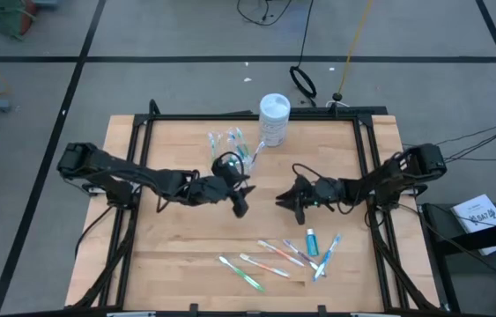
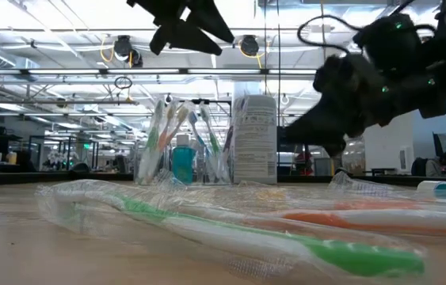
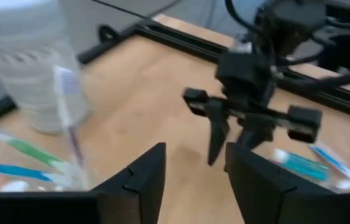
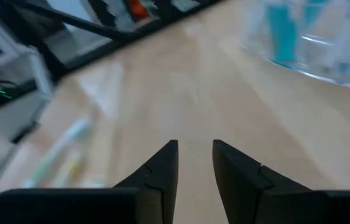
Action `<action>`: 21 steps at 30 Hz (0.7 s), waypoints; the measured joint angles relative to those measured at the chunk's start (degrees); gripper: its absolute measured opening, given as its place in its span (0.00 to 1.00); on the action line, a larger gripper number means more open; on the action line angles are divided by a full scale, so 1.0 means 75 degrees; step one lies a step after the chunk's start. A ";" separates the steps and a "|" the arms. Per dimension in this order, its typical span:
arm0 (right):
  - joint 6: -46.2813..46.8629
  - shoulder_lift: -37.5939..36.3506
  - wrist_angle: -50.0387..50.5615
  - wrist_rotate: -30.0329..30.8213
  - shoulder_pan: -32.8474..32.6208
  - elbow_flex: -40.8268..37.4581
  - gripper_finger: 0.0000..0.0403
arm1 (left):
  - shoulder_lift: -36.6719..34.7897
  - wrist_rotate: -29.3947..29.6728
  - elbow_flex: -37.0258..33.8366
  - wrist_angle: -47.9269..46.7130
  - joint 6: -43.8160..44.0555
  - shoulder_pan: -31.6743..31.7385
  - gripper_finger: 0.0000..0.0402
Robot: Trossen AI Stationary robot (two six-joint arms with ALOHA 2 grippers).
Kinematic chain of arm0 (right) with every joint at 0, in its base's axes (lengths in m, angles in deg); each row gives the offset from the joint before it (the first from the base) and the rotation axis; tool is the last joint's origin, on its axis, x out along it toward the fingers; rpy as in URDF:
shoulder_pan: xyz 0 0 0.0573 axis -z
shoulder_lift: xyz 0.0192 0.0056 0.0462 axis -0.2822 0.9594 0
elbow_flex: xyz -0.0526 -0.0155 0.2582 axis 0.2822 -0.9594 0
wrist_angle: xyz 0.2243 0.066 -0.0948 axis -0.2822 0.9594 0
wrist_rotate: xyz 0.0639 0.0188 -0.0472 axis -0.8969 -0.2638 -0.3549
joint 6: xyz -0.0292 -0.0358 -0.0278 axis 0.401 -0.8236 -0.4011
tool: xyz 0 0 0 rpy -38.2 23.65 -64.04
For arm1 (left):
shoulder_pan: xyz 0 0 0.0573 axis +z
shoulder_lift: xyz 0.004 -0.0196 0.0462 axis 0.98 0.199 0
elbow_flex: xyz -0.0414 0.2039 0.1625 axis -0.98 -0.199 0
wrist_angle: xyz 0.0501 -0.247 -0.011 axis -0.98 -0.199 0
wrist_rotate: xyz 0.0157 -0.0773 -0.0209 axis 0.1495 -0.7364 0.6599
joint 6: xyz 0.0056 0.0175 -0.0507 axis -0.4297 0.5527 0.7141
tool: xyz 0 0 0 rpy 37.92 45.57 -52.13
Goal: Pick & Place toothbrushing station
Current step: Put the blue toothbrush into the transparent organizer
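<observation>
A small clear plastic cup (image 1: 233, 146) stands at the table's far middle, holding several pastel toothbrushes and a teal tube; it also shows in the low view (image 2: 180, 152). Several wrapped toothbrushes (image 1: 270, 258) and a teal toothpaste tube (image 1: 312, 239) lie flat near the table's front edge. My left gripper (image 1: 240, 206) is open and empty above the table's middle, just nearer than the cup. My right gripper (image 1: 283, 201) is open by a narrow gap and empty, facing the left one across a small space. The right gripper also shows in the left wrist view (image 3: 230, 146).
A tall white canister (image 1: 274, 118) stands upright right beside the cup, on its right. Black frame rails (image 1: 142, 176) run along the table's left, right and far sides. Bare wood lies between the grippers and the loose toothbrushes.
</observation>
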 joint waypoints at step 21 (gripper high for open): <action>0.3057 -0.0047 0.8467 0.0400 -0.3211 0.3750 0.19 | 0.0047 -0.0573 0.0000 0.0085 0.0332 -0.0390 0.39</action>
